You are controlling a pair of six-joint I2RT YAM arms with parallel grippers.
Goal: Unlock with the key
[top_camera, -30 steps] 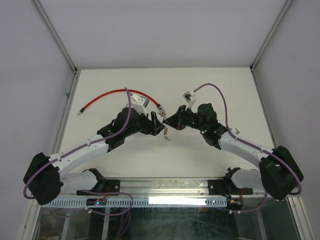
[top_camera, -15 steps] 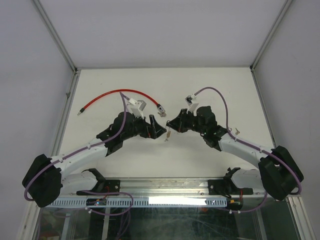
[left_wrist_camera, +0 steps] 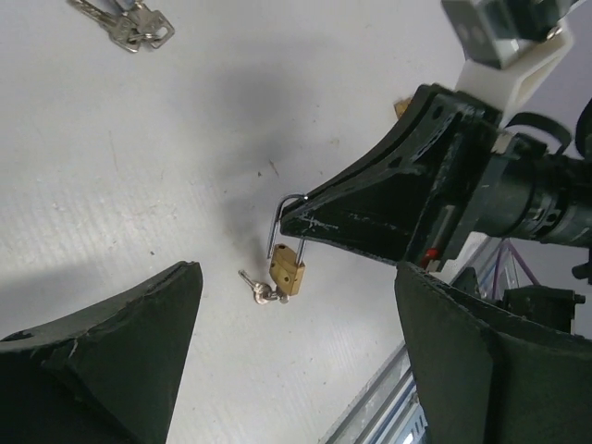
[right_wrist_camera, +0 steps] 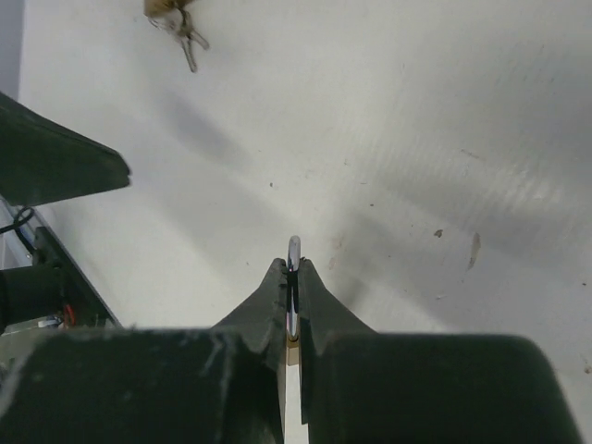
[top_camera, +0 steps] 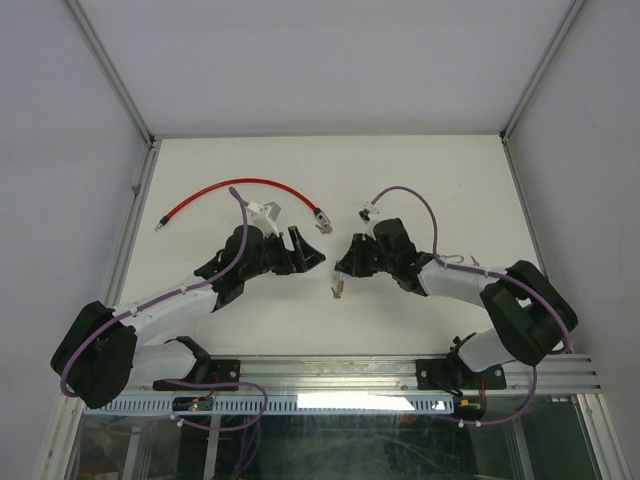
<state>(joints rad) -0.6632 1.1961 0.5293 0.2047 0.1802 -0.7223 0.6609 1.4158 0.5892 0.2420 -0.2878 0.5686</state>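
Observing brass padlock point(left_wrist_camera: 288, 268) hanging just below the tips of the right gripper point(left_wrist_camera: 294, 215), body tilted. Seeing key point(left_wrist_camera: 256, 289) sticking out of its lower end, a small ring dangling with it. Failing to read any lettering on the padlock body: too small and blurred. Noting shackle point(left_wrist_camera: 277, 227) running up behind the right gripper's finger and partly hidden there, so not telling whether latched or sprung. Checking against the right wrist view: right gripper pinching the shackle tight, only a silver sliver showing between the closed fingers, padlock body mostly hidden beneath them, a bit of brass showing. Recording left gripper point(top_camera: 307, 248) spread wide, holding nothing and touching nothing, padlock out in front of its fingers and apart from them. Logging spare keys point(left_wrist_camera: 125, 23) lying on the table point(left_wrist_camera: 111, 166) beyond both grippers, near one end of a red cable point(top_camera: 240, 185).
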